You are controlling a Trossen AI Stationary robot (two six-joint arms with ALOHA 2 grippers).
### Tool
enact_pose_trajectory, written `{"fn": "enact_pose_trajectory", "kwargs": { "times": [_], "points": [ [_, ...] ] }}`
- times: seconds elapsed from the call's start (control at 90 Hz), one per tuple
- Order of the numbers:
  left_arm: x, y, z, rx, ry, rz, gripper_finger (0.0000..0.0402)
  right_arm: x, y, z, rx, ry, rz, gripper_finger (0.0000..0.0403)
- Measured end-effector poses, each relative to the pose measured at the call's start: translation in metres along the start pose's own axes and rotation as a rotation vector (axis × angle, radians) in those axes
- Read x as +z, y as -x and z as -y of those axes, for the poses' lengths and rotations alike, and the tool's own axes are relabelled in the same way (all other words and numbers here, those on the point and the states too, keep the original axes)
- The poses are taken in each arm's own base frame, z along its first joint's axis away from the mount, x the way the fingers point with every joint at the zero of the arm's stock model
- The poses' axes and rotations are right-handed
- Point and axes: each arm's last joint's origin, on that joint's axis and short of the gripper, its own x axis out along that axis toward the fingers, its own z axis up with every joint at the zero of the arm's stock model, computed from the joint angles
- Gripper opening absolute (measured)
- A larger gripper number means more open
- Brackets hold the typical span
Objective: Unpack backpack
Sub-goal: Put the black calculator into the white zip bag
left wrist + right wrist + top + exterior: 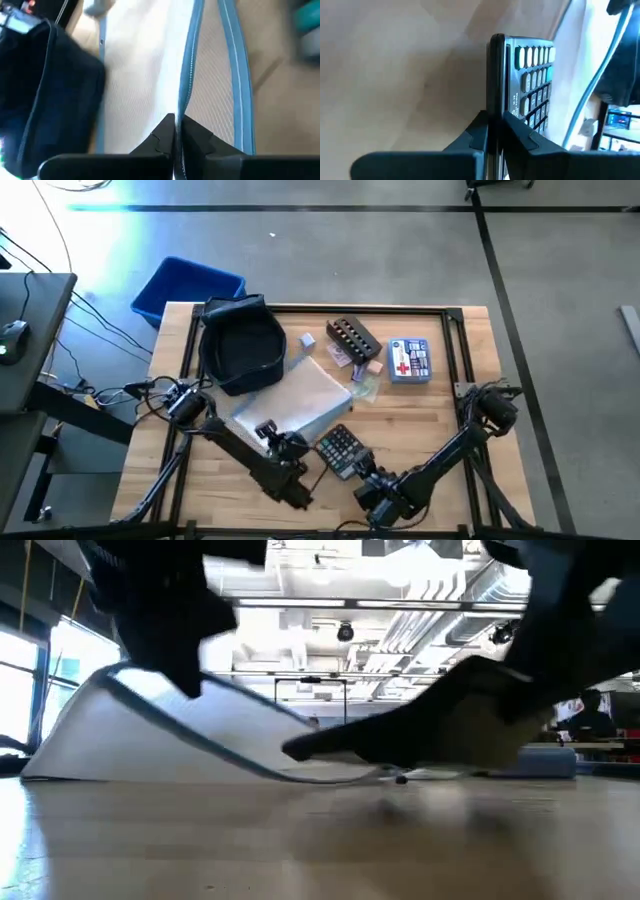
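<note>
One backpack (240, 345) is lying open at the table's (440, 410) far-left corner; left gripper (175, 131) is pinching one mesh pouch (150, 75), right gripper (495, 131) one calculator (530, 90).

Navy backpack (240, 345), bright blue bin (185, 288), black calculator (341, 448).

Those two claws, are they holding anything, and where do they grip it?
Yes. The left gripper pinches the clear pouch by its blue zipper edge; the right gripper clamps the calculator by its thin edge.
</note>
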Motion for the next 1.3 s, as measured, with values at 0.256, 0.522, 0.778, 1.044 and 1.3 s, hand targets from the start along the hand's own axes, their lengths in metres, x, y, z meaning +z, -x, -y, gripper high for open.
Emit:
{"fn": "enact_pose_trajectory", "kwargs": {
  "times": [0.256,0.522,0.778,1.044,1.3],
  "points": [
    [0.001,0.006,0.011,-0.070,0.100,0.114,0.0000,-0.003,-0.018,0.021,-0.038,-0.042,-0.049,0.0016],
    [0.006,0.012,0.025,-0.166,0.142,0.217,0.0000,-0.013,-0.052,0.060,0.005,-0.246,-0.131,0.0016],
    [0.011,0.016,0.035,-0.241,0.120,0.274,0.0000,-0.021,-0.071,0.085,-0.003,-0.494,-0.168,0.0034],
    [0.011,0.016,0.036,-0.238,0.122,0.283,0.0000,-0.015,-0.071,0.084,0.111,-0.535,-0.114,0.0155],
    [0.011,0.016,0.035,-0.234,0.121,0.287,0.0000,-0.018,-0.045,0.072,0.144,-0.556,-0.166,0.0208]
  ]
}}
